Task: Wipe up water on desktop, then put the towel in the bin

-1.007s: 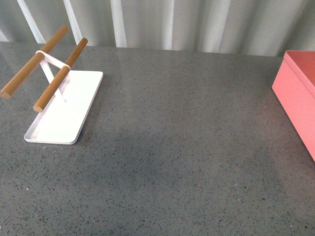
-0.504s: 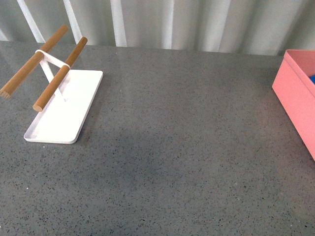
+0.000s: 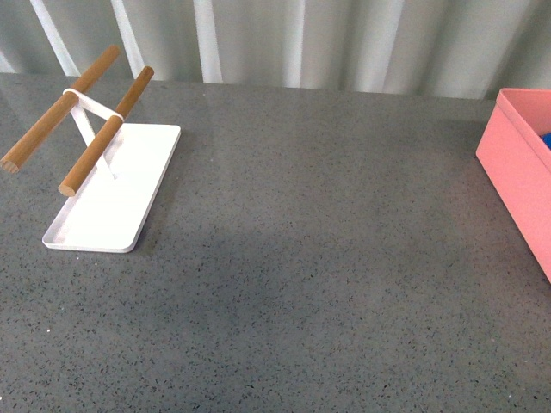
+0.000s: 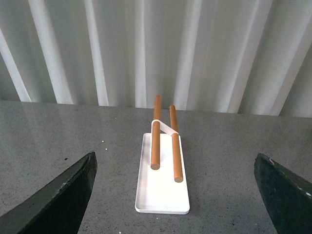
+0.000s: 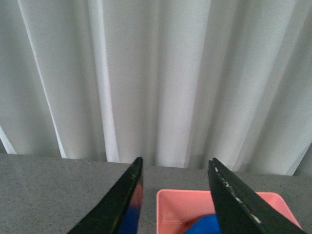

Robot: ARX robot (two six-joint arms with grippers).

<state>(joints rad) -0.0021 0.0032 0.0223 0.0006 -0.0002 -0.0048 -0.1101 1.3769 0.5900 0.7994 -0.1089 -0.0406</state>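
Note:
The dark grey speckled desktop (image 3: 327, 258) fills the front view, and no arm shows in that view. The pink bin (image 3: 521, 168) stands at its right edge, with a sliver of the blue towel (image 3: 547, 138) showing inside. In the right wrist view the towel (image 5: 204, 225) lies in the bin (image 5: 178, 207). My right gripper (image 5: 178, 200) hangs open above the bin, nothing between its fingers. My left gripper (image 4: 175, 195) is open too, its dark fingers (image 4: 63, 200) wide apart and empty above the desktop (image 4: 229, 161).
A flat white tray (image 3: 112, 194) with two wooden rods (image 3: 103, 133) on a white stand sits at the desktop's left; it also shows between the left gripper's fingers as the tray (image 4: 161, 187). White curtains (image 3: 301, 39) hang behind the desk.
A bit of blue towel has appeared inside the bin at the right edge of the front view. Nothing else moved.

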